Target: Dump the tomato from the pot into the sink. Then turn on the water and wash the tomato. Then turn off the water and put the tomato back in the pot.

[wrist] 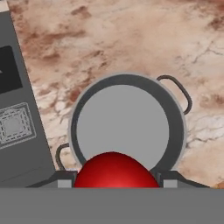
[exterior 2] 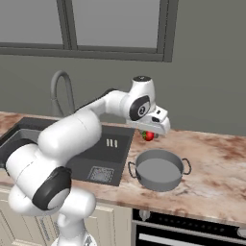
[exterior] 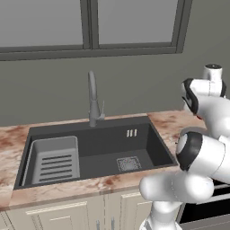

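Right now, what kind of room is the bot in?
A simulated kitchen, by the look of it: a sink with a gooseneck faucet set in a marble-look counter, and a pot beside it.

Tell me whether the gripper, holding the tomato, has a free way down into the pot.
Probably yes. The gripper holds the tomato above the inside of the pot, which stands open and empty on the counter with nothing over it.

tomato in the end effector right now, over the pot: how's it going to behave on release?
The tomato looks smooth and round, so it will likely roll once dropped. The pot has a flat bottom and a raised wall, which should contain it. It sits between the end effector fingers as a small ball, so the grip may be slippery.
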